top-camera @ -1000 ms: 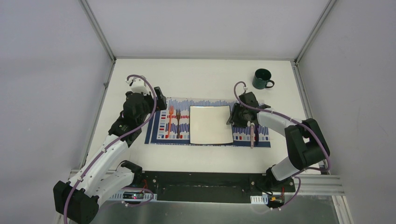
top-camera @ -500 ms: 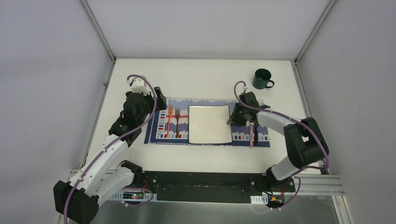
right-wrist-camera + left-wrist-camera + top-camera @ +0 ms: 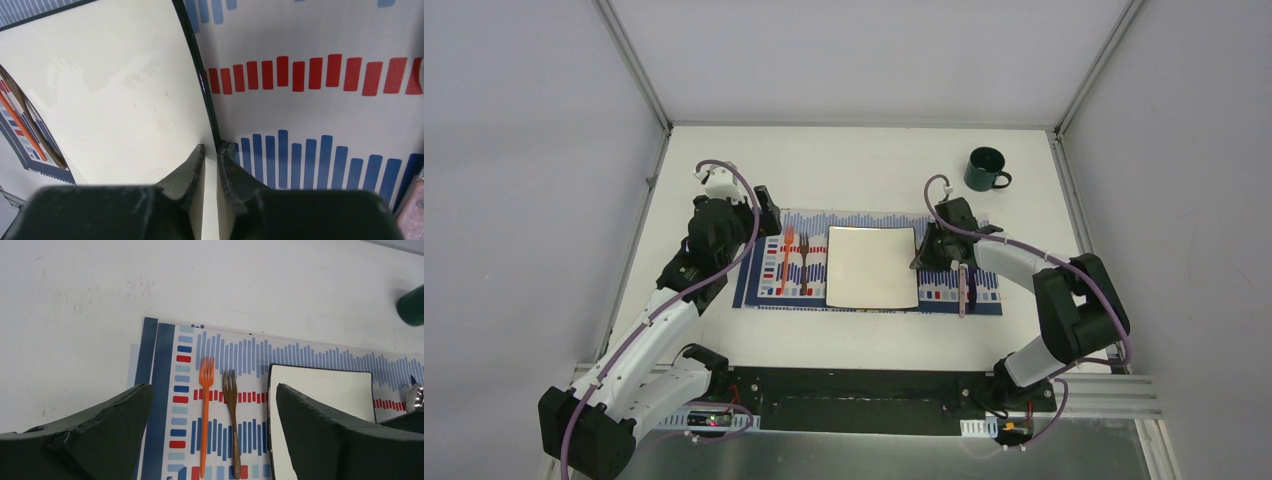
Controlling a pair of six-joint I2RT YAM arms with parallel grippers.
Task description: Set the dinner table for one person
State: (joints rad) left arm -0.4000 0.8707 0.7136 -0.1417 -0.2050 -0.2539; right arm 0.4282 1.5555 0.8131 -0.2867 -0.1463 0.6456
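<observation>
The right end effector (image 3: 210,148) pinches the plate (image 3: 872,265) by its right edge, hiding only a bit of that edge from above. Left of the plate, the left end effector (image 3: 212,392) gapes wide. The placemat lies under the plate.

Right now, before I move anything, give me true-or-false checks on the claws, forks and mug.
The right claw pinches the rim of the square white plate: true.
The left claw holds the orange fork: false; it stands open, the fork lying on the striped placemat.
The brown fork lies beside the orange one, left of the plate: true.
The green mug stands on the placemat: false; it stands on the bare dinner table, far right.
</observation>
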